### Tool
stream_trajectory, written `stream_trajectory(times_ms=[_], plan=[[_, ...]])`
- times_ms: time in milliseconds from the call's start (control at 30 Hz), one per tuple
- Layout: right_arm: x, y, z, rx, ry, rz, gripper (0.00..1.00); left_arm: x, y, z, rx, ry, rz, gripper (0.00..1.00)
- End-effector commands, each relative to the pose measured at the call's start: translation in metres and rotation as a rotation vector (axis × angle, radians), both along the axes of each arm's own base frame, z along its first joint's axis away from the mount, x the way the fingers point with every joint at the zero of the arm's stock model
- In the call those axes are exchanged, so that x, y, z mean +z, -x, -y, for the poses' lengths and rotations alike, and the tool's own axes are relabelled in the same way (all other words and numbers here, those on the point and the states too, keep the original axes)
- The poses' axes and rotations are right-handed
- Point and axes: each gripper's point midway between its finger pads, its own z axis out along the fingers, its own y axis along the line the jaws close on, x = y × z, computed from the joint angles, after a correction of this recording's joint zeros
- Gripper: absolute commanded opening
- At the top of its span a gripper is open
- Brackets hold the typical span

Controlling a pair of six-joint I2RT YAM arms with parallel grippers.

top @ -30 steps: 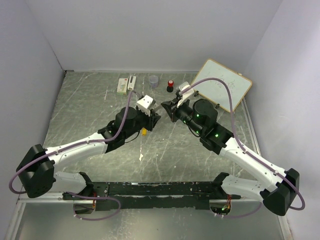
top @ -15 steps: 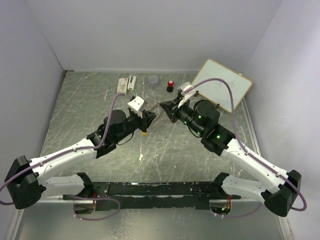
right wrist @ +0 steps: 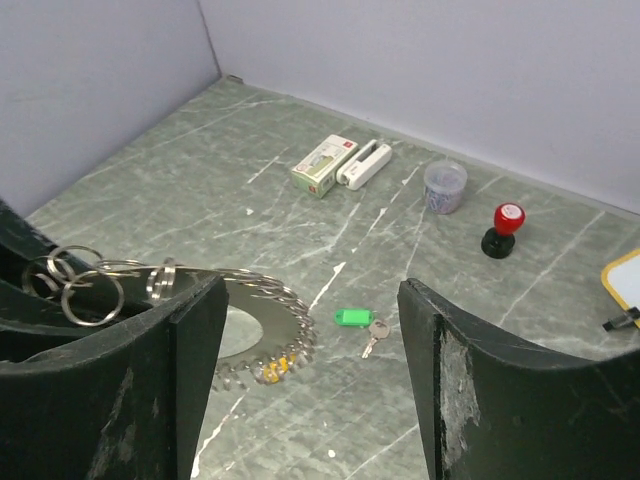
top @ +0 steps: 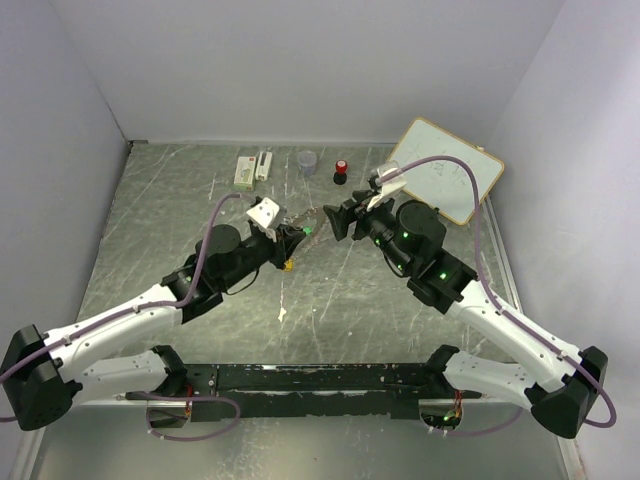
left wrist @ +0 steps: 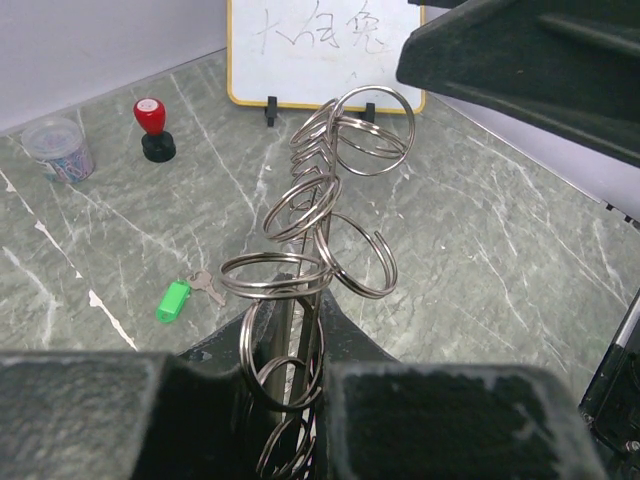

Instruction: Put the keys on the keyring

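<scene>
Silvery keyring (left wrist: 310,255) clamped by its edge in the left jaws, over the tabletop (right wrist: 200,190); right jaws gape wide, empty. Green key (right wrist: 352,317) lies loose nearby. Risk: the thin ring may twist in the pinch when a key is pressed on.

From the right wrist, the keyring's (right wrist: 285,335) left part is hidden behind a right jaw. The yellow key (right wrist: 272,370) at its near rim is too small to tell whether it hangs on or lies beneath. The whiteboard (right wrist: 625,285) is cut by the right edge. From the left wrist, the keyring's near end disappears between the left jaws, and the whiteboard's writing is unreadable.
</scene>
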Motion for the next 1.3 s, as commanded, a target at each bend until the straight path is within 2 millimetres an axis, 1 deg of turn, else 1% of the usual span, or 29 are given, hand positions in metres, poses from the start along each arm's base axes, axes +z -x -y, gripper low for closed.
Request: stream_trajectory(times_ms=[0,133,367,467,667,800,967,1100,1267], plan=[[0.009,-0.005,0.012,-0.067,-0.005,0.015,0.7,0.02,0.007,-0.003,-0.039,0.016,0.069,0.07],[0.01,-0.005,0.014,-0.074,-0.012,0.023,0.7,0.019,0.011,-0.005,-0.057,-0.004,0.082,0.07],[0.004,-0.005,0.018,-0.092,-0.005,0.008,0.71,0.011,0.017,-0.009,-0.086,-0.057,0.114,0.07],[0.006,-0.003,0.019,-0.089,-0.019,0.007,0.71,0.008,0.018,-0.011,-0.088,-0.081,0.117,0.07],[0.006,-0.001,0.016,-0.065,-0.014,0.013,0.71,0.002,0.019,-0.016,-0.083,-0.112,0.122,0.07],[0.01,0.006,0.006,0.007,-0.017,0.029,0.7,-0.001,0.014,-0.019,-0.056,-0.136,0.112,0.07],[0.012,0.021,-0.017,0.165,0.004,0.048,0.65,-0.003,0.004,-0.02,-0.007,-0.162,0.082,0.07],[0.007,0.025,-0.03,0.235,0.026,0.029,0.61,-0.002,0.002,-0.017,-0.004,-0.156,0.08,0.07],[-0.001,0.027,-0.037,0.276,0.05,0.002,0.6,-0.001,-0.002,-0.016,0.011,-0.16,0.07,0.07]])
